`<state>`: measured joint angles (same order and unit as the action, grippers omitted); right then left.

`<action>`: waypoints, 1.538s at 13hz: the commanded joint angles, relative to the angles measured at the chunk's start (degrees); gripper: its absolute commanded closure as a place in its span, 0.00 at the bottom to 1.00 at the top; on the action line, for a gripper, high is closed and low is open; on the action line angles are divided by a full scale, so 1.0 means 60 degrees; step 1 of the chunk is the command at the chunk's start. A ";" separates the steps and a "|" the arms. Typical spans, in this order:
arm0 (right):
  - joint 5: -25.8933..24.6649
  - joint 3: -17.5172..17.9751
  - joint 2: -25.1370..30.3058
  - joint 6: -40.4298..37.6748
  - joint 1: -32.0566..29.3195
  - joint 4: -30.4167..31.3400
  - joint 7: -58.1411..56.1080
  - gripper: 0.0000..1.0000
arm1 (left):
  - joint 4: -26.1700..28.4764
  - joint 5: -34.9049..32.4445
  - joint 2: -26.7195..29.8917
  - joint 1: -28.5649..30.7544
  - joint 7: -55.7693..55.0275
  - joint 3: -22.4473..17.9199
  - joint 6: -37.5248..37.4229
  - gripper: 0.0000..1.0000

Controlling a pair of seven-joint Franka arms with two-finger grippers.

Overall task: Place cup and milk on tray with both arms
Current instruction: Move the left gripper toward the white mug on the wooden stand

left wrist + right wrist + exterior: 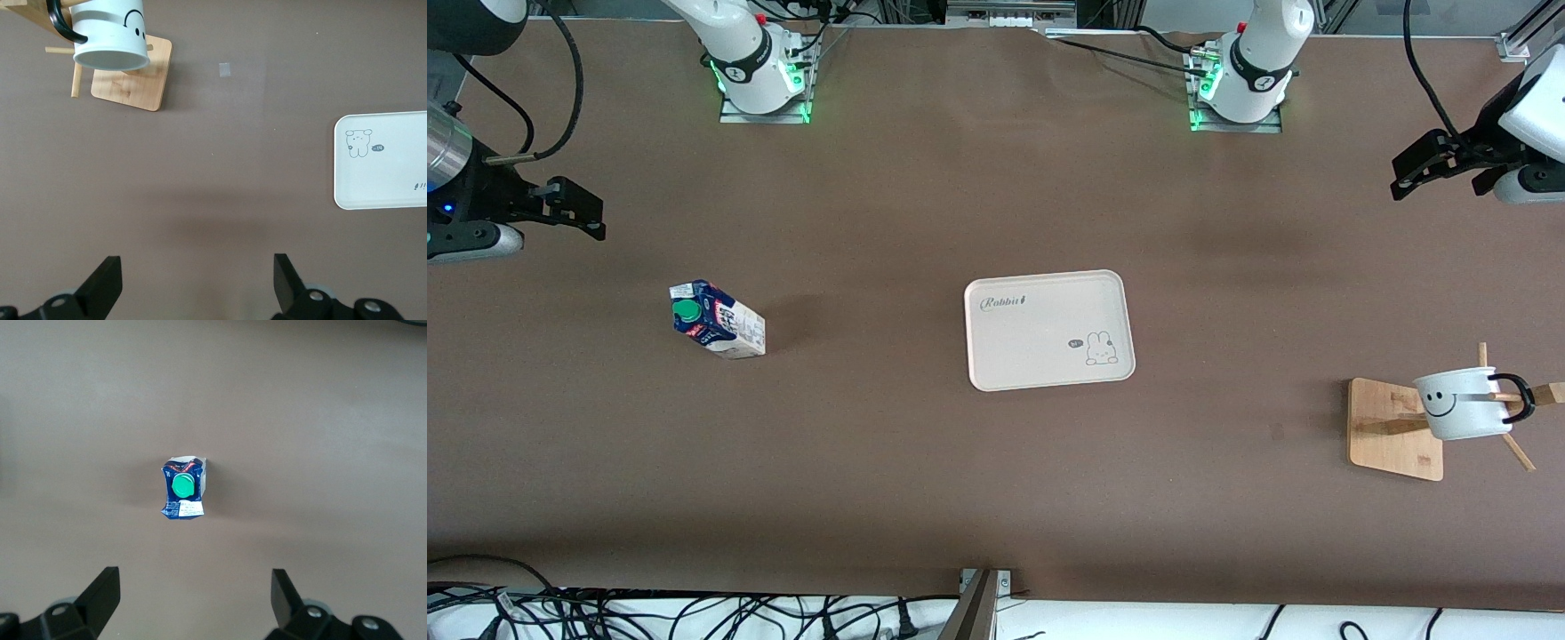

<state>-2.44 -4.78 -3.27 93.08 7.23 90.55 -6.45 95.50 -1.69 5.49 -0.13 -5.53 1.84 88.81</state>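
Milk, a small blue-and-white gable-top carton with a green cap [718, 319], stands on the brown table [925, 196] toward the right arm's end. The flat cream tray with rabbit drawing [1048, 330] lies mid-table, bare. The white smiley mug with black handle [1464, 404] hangs on a wooden stand [1390, 428] toward the left arm's end. Left gripper [197, 283] and right gripper [193, 600] hover over bare table, fingers spread, holding nothing.

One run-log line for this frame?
left gripper open, idle | right gripper open | cup on stand | milk on table | tray bare
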 commanded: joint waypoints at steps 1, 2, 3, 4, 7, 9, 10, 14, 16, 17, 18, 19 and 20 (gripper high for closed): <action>-0.0135 0.0021 0.0076 -0.0132 0.0011 -0.0107 -0.0067 0.00 | -0.0375 -0.0070 -0.0125 -0.0007 0.0042 -0.0028 -0.0313 0.00; -0.0135 0.0021 0.0076 -0.0132 0.0011 -0.0107 -0.0067 0.00 | -0.0506 -0.0085 -0.0182 -0.0007 -0.0030 -0.0028 -0.0328 0.00; -0.0120 0.0021 0.0076 -0.0132 0.0011 -0.0107 -0.0067 0.00 | -0.0594 -0.0085 -0.0270 -0.0021 -0.0060 -0.0028 -0.0416 0.00; -0.0135 0.0021 0.0076 -0.0132 0.0011 -0.0107 -0.0067 0.00 | -0.0638 -0.0070 -0.0300 -0.0022 -0.0089 -0.0013 -0.0460 0.00; -0.0120 0.0021 0.0076 -0.0132 0.0011 -0.0107 -0.0067 0.00 | -0.0712 0.0061 -0.0344 -0.0022 -0.0134 -0.0028 -0.0796 0.00; -0.0135 0.0021 0.0076 -0.0132 0.0011 -0.0107 -0.0067 0.00 | -0.1251 0.0062 -0.0722 -0.0022 -0.0119 -0.0028 -0.0826 0.00; -0.0135 0.0021 0.0076 -0.0132 0.0011 -0.0107 -0.0067 0.00 | -0.1326 -0.0025 -0.0928 -0.0007 -0.0104 -0.0028 -0.0827 0.00; -0.0120 0.0021 0.0076 -0.0132 0.0011 -0.0107 -0.0067 0.00 | -0.0978 -0.0304 -0.0769 0.0110 0.0174 0.0045 -0.1178 0.00; -0.0135 0.0006 0.0076 -0.0103 0.0011 -0.0122 -0.0067 0.00 | -0.0277 -0.0305 -0.0463 0.0168 -0.0189 0.0045 -0.0364 0.00; -0.0135 0.0006 0.0076 -0.0117 0.0011 -0.0122 -0.0082 0.00 | 0.0162 -0.0305 -0.0244 0.0299 -0.0700 0.0045 0.0208 0.00; -0.0135 -0.0009 0.0076 -0.0132 0.0011 -0.0122 -0.0082 0.00 | 0.0587 -0.0305 -0.0111 0.0504 -0.1256 0.0060 0.0721 0.00; -0.0135 -0.0023 0.0076 -0.0118 0.0011 -0.0122 -0.0082 0.00 | 0.0896 -0.0305 -0.0037 0.0593 -0.1638 0.0060 0.1292 0.00; -0.0135 -0.0023 0.0061 -0.0118 0.0011 -0.0122 -0.0067 0.00 | 0.1276 -0.0305 0.0051 0.0652 -0.1903 0.0060 0.1921 0.00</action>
<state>-2.45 -4.80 -3.26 93.08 7.22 90.51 -6.45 97.19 -2.46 2.50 2.59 -13.35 1.65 94.49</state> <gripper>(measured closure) 0.000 0.000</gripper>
